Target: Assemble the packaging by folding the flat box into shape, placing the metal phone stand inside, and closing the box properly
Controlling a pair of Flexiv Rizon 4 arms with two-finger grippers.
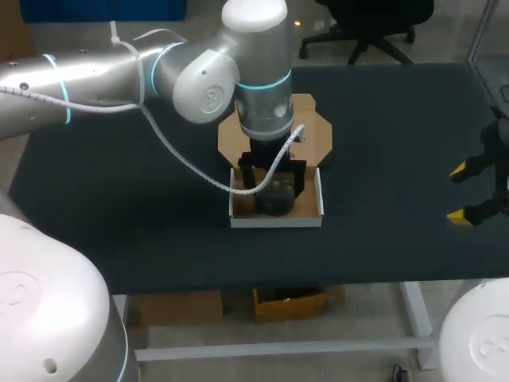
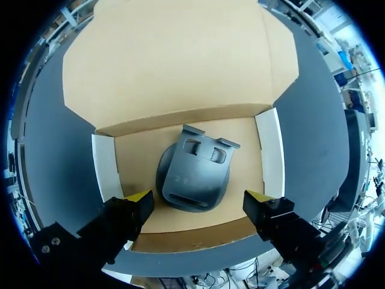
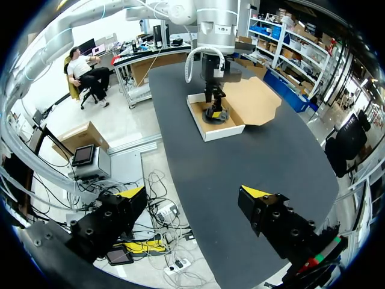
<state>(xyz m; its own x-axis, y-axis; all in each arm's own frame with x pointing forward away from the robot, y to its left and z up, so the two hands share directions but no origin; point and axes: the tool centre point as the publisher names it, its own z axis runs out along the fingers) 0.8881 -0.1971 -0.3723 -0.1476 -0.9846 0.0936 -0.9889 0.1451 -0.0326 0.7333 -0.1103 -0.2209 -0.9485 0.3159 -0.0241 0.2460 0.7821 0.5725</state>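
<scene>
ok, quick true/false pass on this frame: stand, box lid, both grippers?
1. The phone stand lies inside the box. True.
2. The lid is closed over it. False: it lies folded back, open.
3. The left gripper is shut on the phone stand. False: its fingers are open, spread wider than the stand.
4. The right gripper is open and holds nothing. True.
5. The right gripper hangs over the box. False: it is off to the side, far from it.
</scene>
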